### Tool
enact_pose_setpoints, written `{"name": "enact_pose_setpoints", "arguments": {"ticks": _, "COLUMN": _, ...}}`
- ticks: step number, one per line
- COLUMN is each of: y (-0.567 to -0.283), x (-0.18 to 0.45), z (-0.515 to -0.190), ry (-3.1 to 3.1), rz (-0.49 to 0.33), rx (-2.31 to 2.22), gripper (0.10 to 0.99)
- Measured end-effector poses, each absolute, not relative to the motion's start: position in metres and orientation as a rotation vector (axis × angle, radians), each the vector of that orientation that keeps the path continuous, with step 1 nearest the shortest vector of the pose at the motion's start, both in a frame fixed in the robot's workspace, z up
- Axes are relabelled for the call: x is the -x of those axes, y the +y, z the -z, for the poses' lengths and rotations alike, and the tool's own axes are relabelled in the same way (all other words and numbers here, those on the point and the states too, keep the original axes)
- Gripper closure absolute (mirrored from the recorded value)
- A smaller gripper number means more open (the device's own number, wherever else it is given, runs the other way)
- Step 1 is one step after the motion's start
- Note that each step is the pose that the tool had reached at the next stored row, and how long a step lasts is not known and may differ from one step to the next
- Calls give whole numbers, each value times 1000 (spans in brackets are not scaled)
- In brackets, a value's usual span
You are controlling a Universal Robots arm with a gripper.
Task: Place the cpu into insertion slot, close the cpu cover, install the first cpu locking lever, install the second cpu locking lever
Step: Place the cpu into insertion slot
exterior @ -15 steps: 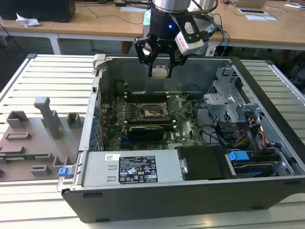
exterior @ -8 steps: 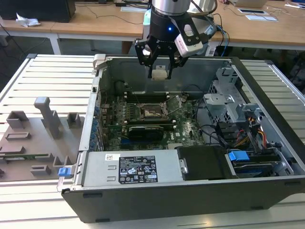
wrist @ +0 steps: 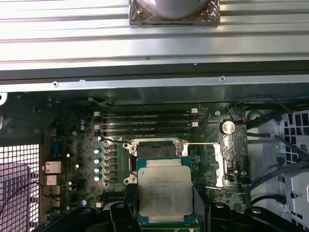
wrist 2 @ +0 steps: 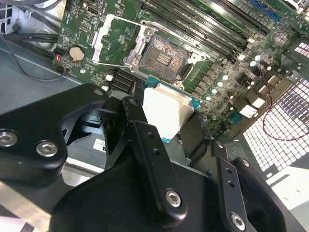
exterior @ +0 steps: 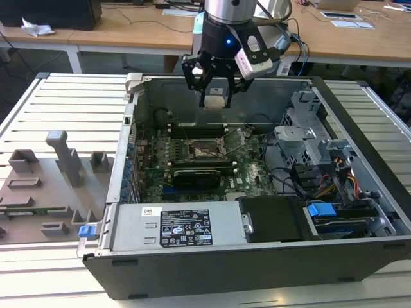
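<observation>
Pincer [exterior: 216, 96] was clamped on the cpu [exterior: 216, 101], fingers drawn in to the chip's width and no more. In both wrist views I saw a black finger pressed against each of two opposite edges of the cpu [wrist: 164, 191], metal top facing the first wrist camera, green rim showing round it. Nothing else was in the grip or touching it.

Location: the cpu hung in the air over the open computer case [exterior: 359, 135], near its far wall in the exterior view, clear above the motherboard [exterior: 192, 163] and not touching it. In the second wrist view the insertion slot [wrist 2: 164, 55] sat bare, contact field exposed, chip [wrist 2: 166, 113] apart from it. The cpu cover [wrist: 219, 166] was flipped open beside the slot, so it was not closed. I couldn't make out the locking levers well enough to say how they lay.

Handling, my read: light, thin, stiff, won't flex. The metal top looked smooth, so likely slippery under a flat pad. The underside and the slot's contacts are probably the fragile parts, so a drop or a skewed landing could do damage. Edges are the place to hold it, and that's where it was held. The grip looked square, with no obvious tilt.

The case stood on a slatted bench [exterior: 64, 96], with a grey fixture plate [exterior: 38, 192] on the exterior view's left, well apart from the pincer.
</observation>
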State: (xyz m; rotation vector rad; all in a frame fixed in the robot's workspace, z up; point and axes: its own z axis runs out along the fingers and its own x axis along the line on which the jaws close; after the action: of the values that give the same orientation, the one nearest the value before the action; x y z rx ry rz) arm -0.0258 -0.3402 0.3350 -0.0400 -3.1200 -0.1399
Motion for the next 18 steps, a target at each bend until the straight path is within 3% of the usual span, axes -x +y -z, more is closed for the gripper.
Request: {"name": "enact_pose_setpoints", "arguments": {"ticks": 18, "y": -340, "x": 26, "z": -326, "ry": -3120, "rz": 140, "rx": 40, "gripper": 541}}
